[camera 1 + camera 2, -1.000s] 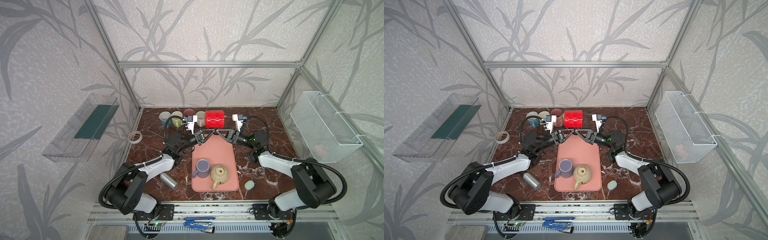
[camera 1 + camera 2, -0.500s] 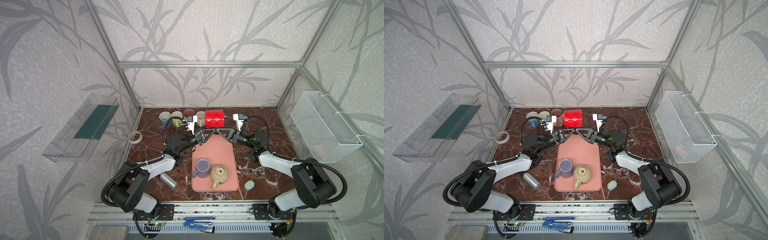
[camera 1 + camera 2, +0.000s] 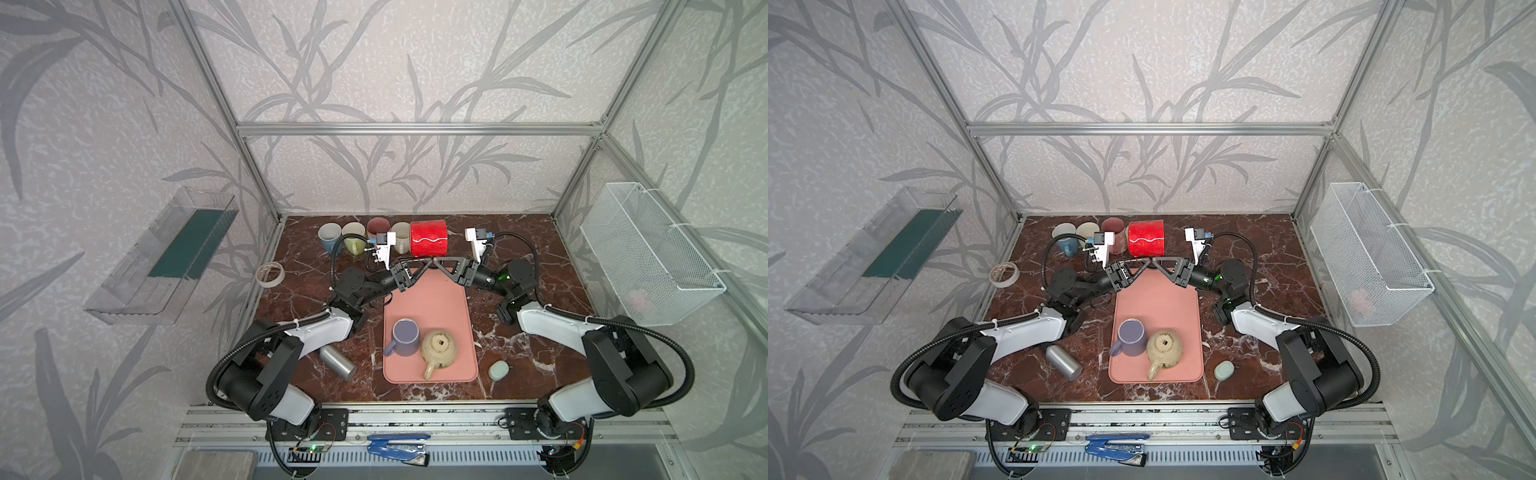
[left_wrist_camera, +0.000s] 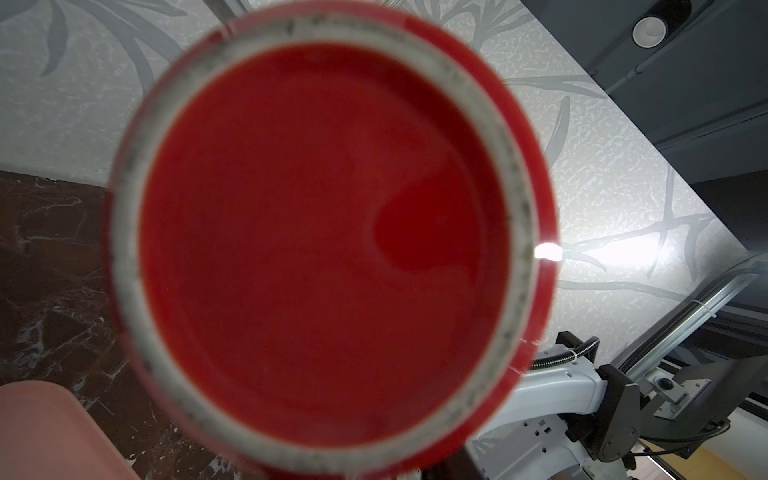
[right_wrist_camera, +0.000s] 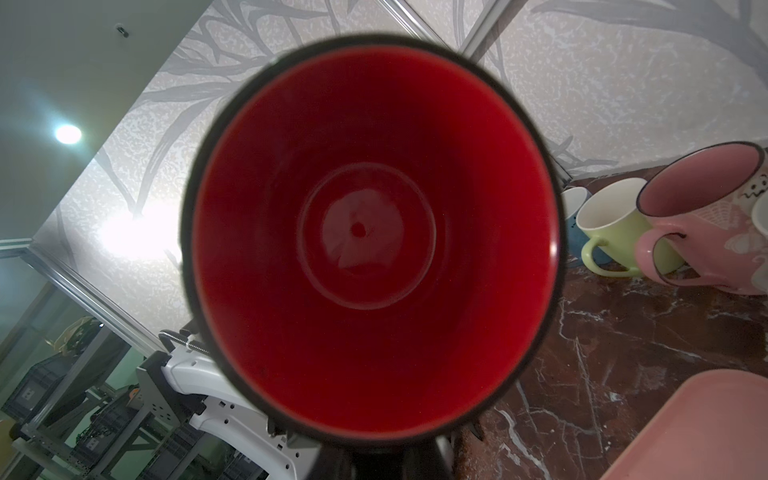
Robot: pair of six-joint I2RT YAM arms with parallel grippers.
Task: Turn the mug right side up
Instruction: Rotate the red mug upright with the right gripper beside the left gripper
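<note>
In both top views the red mug [image 3: 428, 243] [image 3: 1145, 240] is seen held on its side, just beyond the far end of the pink tray [image 3: 430, 303], at the end of the row of cups [image 3: 353, 244]. The left gripper [image 3: 427, 262] and the right gripper [image 3: 439, 262] are brought tip to tip directly beneath it.

In the left wrist view the red mug [image 4: 324, 232] is shown base-on to the camera. Whether that gripper's jaws are parted cannot be told.

In the right wrist view the open mouth of the red mug [image 5: 370, 232] is faced. The right gripper is closed narrowly at the lower rim, and the mug is held by it.
</note>
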